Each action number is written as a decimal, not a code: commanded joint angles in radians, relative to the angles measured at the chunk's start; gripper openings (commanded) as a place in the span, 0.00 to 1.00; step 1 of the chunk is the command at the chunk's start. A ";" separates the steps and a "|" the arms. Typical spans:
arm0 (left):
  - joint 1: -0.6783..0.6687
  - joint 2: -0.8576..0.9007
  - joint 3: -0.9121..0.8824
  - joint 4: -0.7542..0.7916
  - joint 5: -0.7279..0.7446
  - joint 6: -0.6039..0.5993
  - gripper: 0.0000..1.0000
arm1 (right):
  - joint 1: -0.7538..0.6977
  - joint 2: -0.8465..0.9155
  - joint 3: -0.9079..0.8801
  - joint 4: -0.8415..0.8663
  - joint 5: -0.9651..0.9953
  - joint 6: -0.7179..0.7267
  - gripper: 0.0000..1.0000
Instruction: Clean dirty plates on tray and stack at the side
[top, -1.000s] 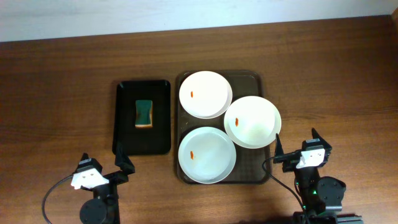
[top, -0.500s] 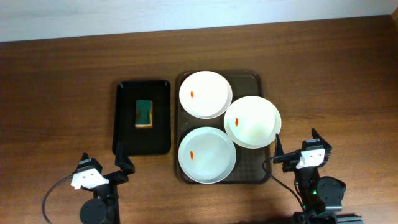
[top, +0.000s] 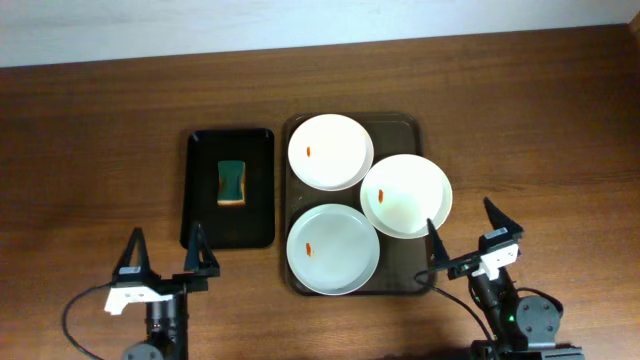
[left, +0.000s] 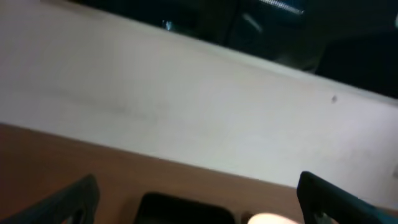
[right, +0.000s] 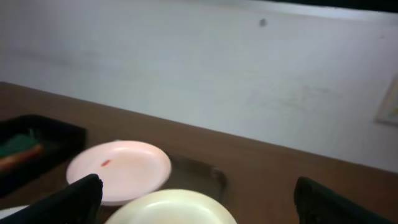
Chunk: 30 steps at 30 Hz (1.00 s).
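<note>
Three white plates lie on the dark brown tray (top: 405, 125): one at the back (top: 329, 151), one at the right (top: 406, 194) overlapping it, one at the front (top: 333, 249). Each has a small orange-red smear. My left gripper (top: 167, 252) is open and empty near the front edge, just in front of the black tray. My right gripper (top: 466, 232) is open and empty, at the brown tray's front right corner. The right wrist view shows the back plate (right: 118, 169), the right plate's rim (right: 171, 208) and my open fingers (right: 199, 202). The left wrist view shows open fingers (left: 199, 199).
A smaller black tray (top: 229, 187) left of the brown tray holds a green and yellow sponge (top: 232, 182); its edge shows in the left wrist view (left: 180, 208). A pale wall runs along the table's far edge.
Both arms have lifted and tilted their wrists up, so both grippers' fingers now stand spread wide in the overhead view. The plates, trays and sponge have not moved.
</note>
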 joint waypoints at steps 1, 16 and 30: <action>0.004 0.041 0.093 -0.026 0.007 0.005 1.00 | 0.005 0.009 0.138 -0.007 -0.054 0.087 0.98; 0.003 1.260 1.373 -1.143 0.103 0.050 1.00 | 0.005 1.085 1.315 -1.016 -0.146 0.098 0.98; -0.192 1.934 1.375 -1.068 -0.117 0.080 0.52 | 0.006 1.358 1.319 -1.192 -0.235 0.082 0.79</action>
